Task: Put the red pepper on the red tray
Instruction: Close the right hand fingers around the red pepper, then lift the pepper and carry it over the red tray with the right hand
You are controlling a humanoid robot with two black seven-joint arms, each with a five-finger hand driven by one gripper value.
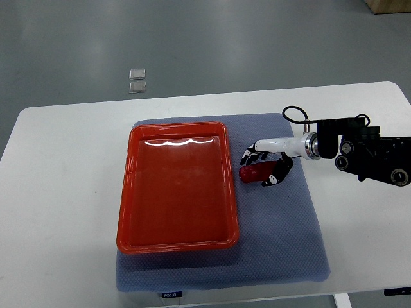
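A red tray (176, 186) lies on the blue-grey mat, left of centre, with nothing in it. Just right of the tray's right rim sits the red pepper (255, 172), small and dark red, on the mat. My right hand (264, 164) comes in from the right edge, its white and black fingers (253, 154) curled around the pepper from above and from the right side. The pepper looks low, at or just above the mat. My left arm does not show.
The blue-grey mat (282, 250) covers the middle of a white table (58, 212). Two small clear squares (137, 79) lie on the grey floor beyond the table's far edge. The right arm's black wrist housing (372, 157) hangs over the table's right side.
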